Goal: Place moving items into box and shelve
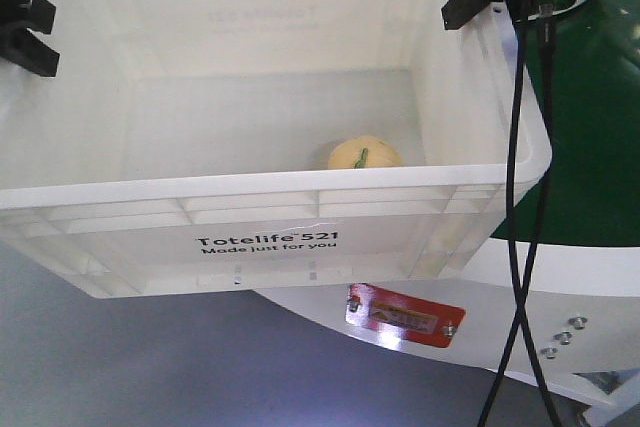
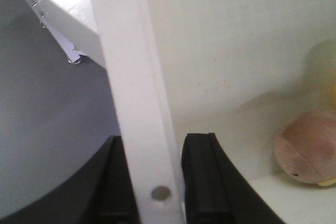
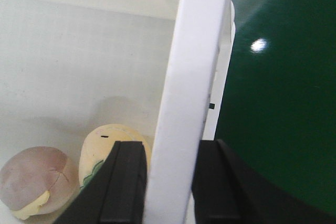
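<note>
box [image 1: 260, 217]: large white ribbed-rim tote, open top, held by its two opposite side walls; grey floor [image 1: 140, 367] shows under its near edge, so it is judged to be carried rather than resting. whether its right end touches anything cannot be told.
bench [image 1: 590, 127]: round, green-topped, white-edged; just beside the box's right wall, partly behind it.
left tool [image 2: 157, 187]: black fingers [image 2: 207, 177] clamped on either side of the box's left rim, one inside and one outside; a grip made for lifting.
right tool [image 3: 170, 182]: likewise closed on the right rim, bench side outside, box interior inside. paired holds keep the load level.
cables [image 1: 520, 197]: two black leads hanging from the right arm, crossing in front of the bench.
pink ball [image 3: 34, 179]: pale pinkish with a cream bit, on the box floor against the yellow one.
yellow ball [image 1: 365, 154]: yellow-orange with a green mark, on the box floor by the near wall, right of centre.
stage: both items lie inside; shelving judged to be what remains.
print, box front: "totelife 521 / made just for you", black. a faint reversed marking on the far wall is unreadable.
red label [image 1: 403, 315]: screwed to the bench base; text too small to read.
</note>
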Motion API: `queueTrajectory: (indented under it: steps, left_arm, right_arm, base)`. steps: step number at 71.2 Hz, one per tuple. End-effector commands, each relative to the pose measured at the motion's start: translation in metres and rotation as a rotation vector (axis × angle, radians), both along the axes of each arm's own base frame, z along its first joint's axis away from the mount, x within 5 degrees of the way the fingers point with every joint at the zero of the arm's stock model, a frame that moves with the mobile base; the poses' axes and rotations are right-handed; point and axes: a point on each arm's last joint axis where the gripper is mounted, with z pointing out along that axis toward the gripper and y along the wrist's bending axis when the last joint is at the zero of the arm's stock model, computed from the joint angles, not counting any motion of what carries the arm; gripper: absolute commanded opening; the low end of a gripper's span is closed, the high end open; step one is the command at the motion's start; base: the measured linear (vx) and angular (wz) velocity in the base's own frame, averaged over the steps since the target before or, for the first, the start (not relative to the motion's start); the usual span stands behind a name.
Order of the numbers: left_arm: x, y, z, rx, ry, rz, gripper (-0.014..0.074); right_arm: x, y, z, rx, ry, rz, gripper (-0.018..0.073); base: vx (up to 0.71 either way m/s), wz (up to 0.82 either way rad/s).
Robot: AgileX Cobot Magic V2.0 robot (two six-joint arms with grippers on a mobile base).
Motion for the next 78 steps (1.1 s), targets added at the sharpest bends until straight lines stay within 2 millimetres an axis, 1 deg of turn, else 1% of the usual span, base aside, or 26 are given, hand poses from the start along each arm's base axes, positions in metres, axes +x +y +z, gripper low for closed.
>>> queueTrajectory:
  steps: [1, 78]
  left_arm:
    - [-0.0089, -0.0074, 0.0309, -0.084, -0.17, -0.024, -0.0017]
    - [-0.009, -0.0074, 0.0308, -0.084, -0.17, -0.024, -0.0017]
  right_arm:
    - [-0.022, 0.0011, 0.0371, 0.105, -0.108, 0.038, -0.0012]
    - [-0.0221, 0.0013, 0.0371, 0.107, -0.108, 0.038, -0.0012]
  base:
    - [-0.13, 0.5]
    - [-0.13, 0.49]
